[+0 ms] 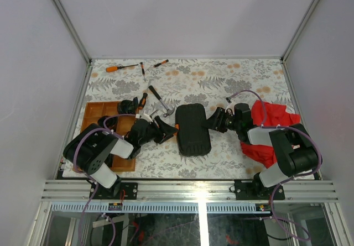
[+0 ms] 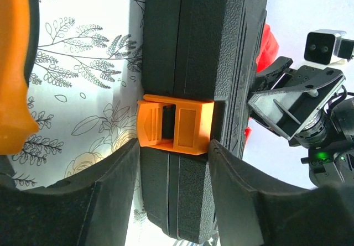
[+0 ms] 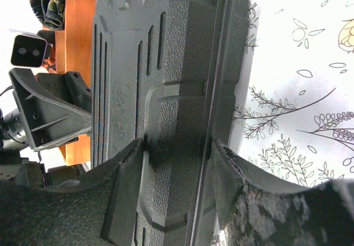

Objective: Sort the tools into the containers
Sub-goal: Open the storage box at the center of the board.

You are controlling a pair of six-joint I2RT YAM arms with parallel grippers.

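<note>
The black ribbed tool case (image 1: 192, 130) lies closed in the middle of the table, its orange latch (image 2: 176, 125) on its left edge. My left gripper (image 2: 174, 202) straddles the latch itself, one finger at each end of it. My right gripper (image 3: 177, 196) clamps the opposite edge of the case (image 3: 166, 63). The orange-brown wooden tray (image 1: 94, 112) sits at the left. A hammer (image 1: 159, 100) and pliers (image 1: 141, 100) lie behind the left gripper (image 1: 167, 129). An orange screwdriver (image 1: 118, 67) and two small drivers (image 1: 142, 69) lie at the back left.
A red cloth (image 1: 272, 123) is bunched under the right arm at the right. An orange-and-black shape (image 2: 14, 74) fills the left edge of the left wrist view, too close to identify. The table is walled by grey panels on three sides.
</note>
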